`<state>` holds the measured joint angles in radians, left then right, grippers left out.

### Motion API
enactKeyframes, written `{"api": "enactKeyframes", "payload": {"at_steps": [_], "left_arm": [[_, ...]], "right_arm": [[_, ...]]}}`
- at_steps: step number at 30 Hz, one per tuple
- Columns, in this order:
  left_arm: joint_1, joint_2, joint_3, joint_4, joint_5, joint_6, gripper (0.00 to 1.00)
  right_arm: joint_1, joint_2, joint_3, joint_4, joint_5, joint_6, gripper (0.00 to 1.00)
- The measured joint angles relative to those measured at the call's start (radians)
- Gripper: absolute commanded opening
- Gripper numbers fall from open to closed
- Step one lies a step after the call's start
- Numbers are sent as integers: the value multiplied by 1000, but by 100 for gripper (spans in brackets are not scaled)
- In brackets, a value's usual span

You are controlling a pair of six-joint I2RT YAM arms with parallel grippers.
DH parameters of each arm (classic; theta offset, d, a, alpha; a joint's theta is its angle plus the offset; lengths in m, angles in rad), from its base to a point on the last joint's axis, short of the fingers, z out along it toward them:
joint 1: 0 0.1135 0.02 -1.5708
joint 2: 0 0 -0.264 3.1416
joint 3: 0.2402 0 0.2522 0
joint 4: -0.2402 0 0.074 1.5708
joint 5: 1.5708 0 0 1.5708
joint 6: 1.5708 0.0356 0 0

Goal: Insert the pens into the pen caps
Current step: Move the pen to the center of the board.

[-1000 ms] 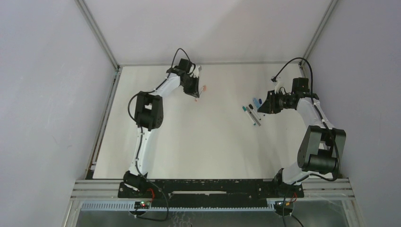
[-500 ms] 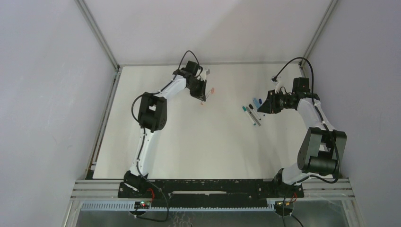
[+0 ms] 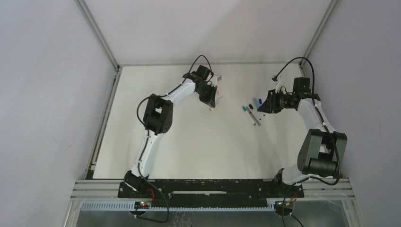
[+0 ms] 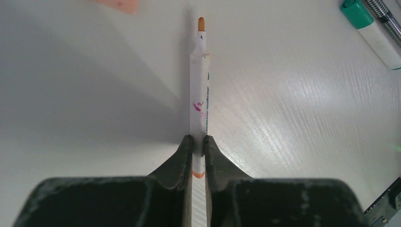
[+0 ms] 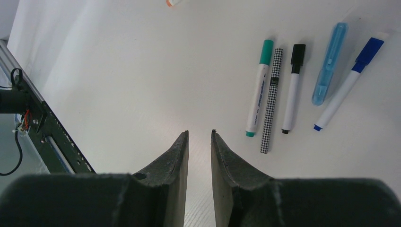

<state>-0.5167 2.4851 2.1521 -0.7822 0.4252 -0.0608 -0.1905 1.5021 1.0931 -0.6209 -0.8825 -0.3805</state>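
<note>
From where I stand, the left end effector [image 4: 198, 142] is pinched narrow on the tail end of a white pen [image 4: 199, 90]. The barrel runs straight out between the fingers, and the bare orange tip points away from the wrist. The pen is over the far middle of the bench [image 3: 189, 146]; I cannot tell whether the tip touches the surface. A salmon-pink cap [image 4: 118, 4] lies just beyond the tip and off to the left in the wrist view. Only its edge shows, so I cannot say which way its mouth faces.

The right end effector [image 5: 199, 135] holds nothing, its fingers a little apart. It hovers beside a row of pens [image 5: 293, 90] that already look capped, well apart from the left arm.

The step in hand looks like bringing that bare tip to the pink cap. I would line the barrel up with the cap's opening before any push. A loose cap on a smooth bench will likely skate away, so the idle right arm probably ought to come over and pinch or brace it. With the grip so far back, the pen may swivel between the fingers, so the push should be slow and straight along the barrel. The tip should stay off the bench to avoid smearing ink.
</note>
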Motion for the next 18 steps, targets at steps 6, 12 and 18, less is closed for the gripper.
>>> {"api": "enactKeyframes", "payload": {"at_steps": [6, 12, 18], "left_arm": [[-8, -27, -51, 24, 1, -29, 10], [-8, -84, -154, 67, -6, -102, 21], [-8, -128, -223, 98, -22, -171, 28]], "right_arm": [[-1, -30, 0, 0, -11, 0, 30], [-1, -43, 0, 1, -22, 0, 30], [-2, -43, 0, 1, -33, 0, 30]]}}
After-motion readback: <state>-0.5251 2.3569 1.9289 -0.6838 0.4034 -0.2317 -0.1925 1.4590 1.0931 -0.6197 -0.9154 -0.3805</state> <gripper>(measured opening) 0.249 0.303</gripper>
